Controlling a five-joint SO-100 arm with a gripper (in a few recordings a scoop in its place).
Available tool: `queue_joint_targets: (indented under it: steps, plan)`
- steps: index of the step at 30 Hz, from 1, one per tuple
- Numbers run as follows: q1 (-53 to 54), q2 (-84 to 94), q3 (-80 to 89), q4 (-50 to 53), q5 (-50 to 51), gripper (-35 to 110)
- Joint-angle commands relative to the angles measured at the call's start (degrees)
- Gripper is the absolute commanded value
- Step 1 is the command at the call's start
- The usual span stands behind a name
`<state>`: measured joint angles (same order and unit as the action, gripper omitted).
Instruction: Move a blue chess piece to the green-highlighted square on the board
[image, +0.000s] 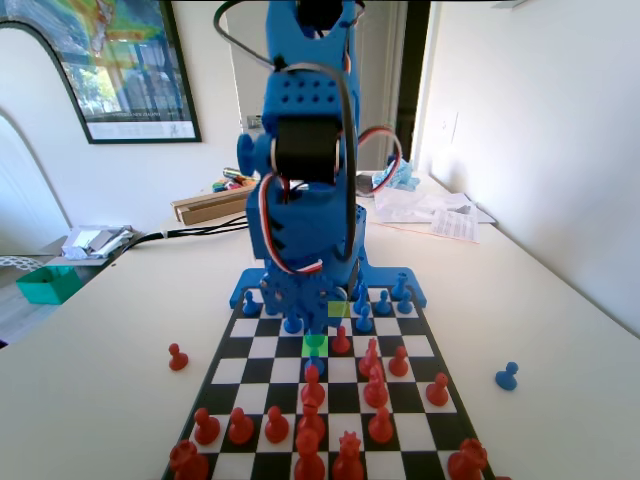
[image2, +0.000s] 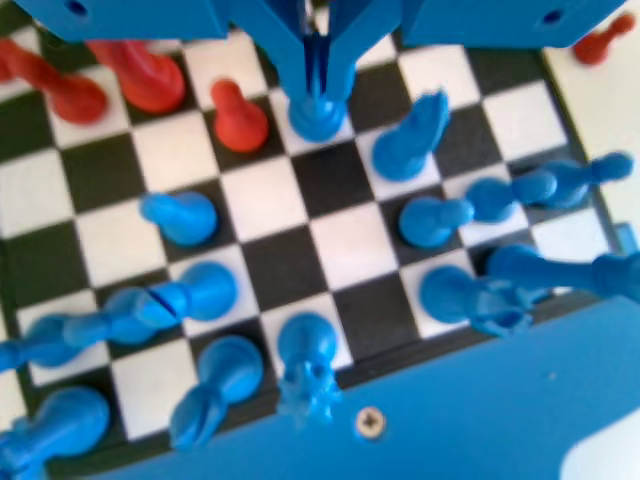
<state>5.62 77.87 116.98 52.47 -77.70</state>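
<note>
In the wrist view my gripper (image2: 316, 80) hangs at top centre, its jaws closed tight around the upper part of a blue chess piece (image2: 318, 118). The pawn's flared base is low over a white square of the board (image2: 345, 245), beside a red pawn (image2: 240, 115). In the fixed view the green-highlighted square (image: 307, 346) lies just in front of the blue arm. The blue chess piece (image: 316, 364) shows within that square. I cannot tell whether its base touches the board.
Blue pieces (image2: 185, 215) stand and lean in the rows nearest the arm. Red pieces (image: 312, 385) crowd the near half in the fixed view. A duller olive square (image: 338, 308) lies behind the green one. A red pawn (image: 177, 356) and a blue pawn (image: 507, 376) stand off the board.
</note>
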Motion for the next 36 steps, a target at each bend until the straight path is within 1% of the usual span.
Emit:
queue_joint_targets:
  steps: [1,13,17,24,30,36]
  plan:
    - [0.4,1.3,-2.0,-0.5,-1.1,1]
    - [0.4,1.1,-1.6,-1.8,-1.1,3]
    - [0.4,1.1,-1.4,-2.3,-1.5,10]
    - [0.4,1.5,-1.6,-1.7,-1.7,12]
    - [0.8,4.0,-4.6,3.3,-2.3,12]
    - [0.9,10.1,-12.7,15.4,-3.3,13]
